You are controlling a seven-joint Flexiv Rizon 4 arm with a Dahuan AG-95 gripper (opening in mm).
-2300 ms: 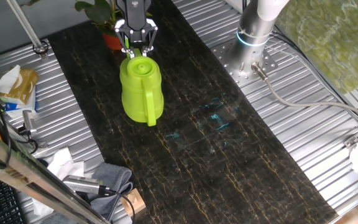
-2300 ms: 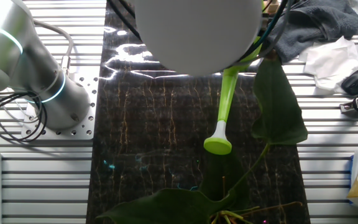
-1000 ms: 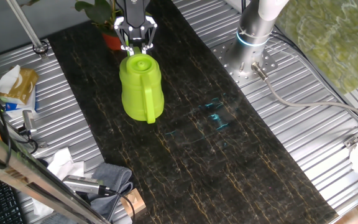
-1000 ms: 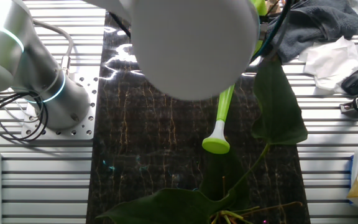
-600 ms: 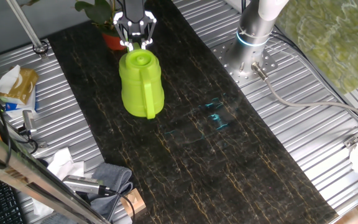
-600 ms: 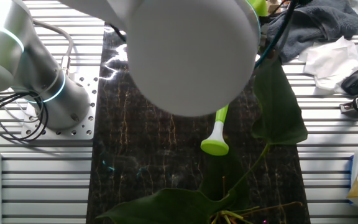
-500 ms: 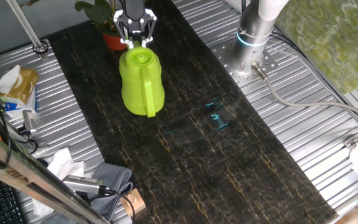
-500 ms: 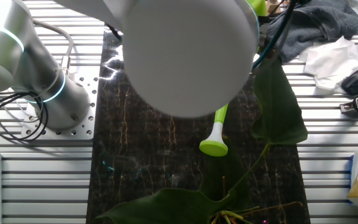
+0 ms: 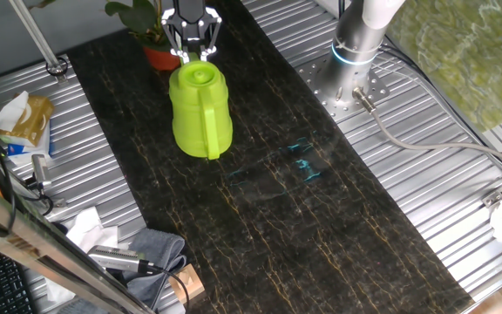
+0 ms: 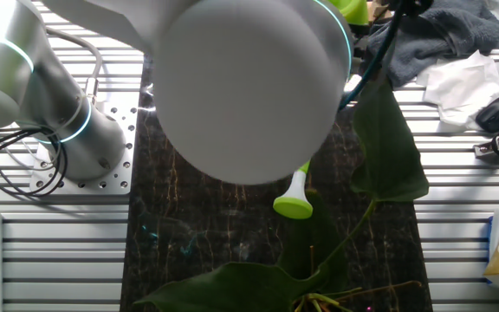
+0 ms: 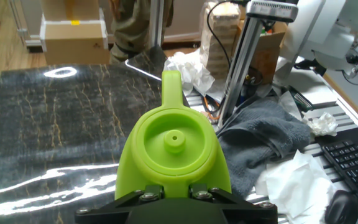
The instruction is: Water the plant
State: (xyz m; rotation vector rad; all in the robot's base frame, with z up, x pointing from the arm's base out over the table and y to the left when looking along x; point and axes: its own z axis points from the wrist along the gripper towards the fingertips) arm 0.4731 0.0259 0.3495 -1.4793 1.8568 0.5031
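Item: gripper point(image 9: 192, 51). Jaws clamped on the can point(image 9: 200, 112) at its top rim on the spout side, seen in one fixed view; the hand view shows the black finger bases against the can's lid edge point(image 11: 174, 152).

Item: can, lime green, handle point(image 9: 211, 131) toward the camera in one fixed view. Over the last two seconds it has shifted up-frame toward the plant point(image 9: 146, 24) and now appears lifted and tipped a little. Whether it has left the bench point(image 9: 321, 227) cannot be told for certain.

Item: spout rose point(image 10: 294, 206). In the other fixed view it has crept lower-left, nearer the leaves point(image 10: 388, 147), while the arm housing point(image 10: 245, 87) has swung to cover more of the frame.

Item: plant, dark leaves in a reddish-orange pot point(image 9: 157, 58), at the far end of the bench, just behind and left of the gripper. Unmoved throughout.

Item: surroundings. Grey cloth point(image 11: 266, 140), tissues point(image 11: 297, 180), keyboard point(image 11: 353, 162) beside the bench.

Assessment: the can is held still near the pot; pouring not yet begun. No water visible. Judged next: bring the rose over the pot, then tilt further. Risk: the rose fouling the broad leaves.
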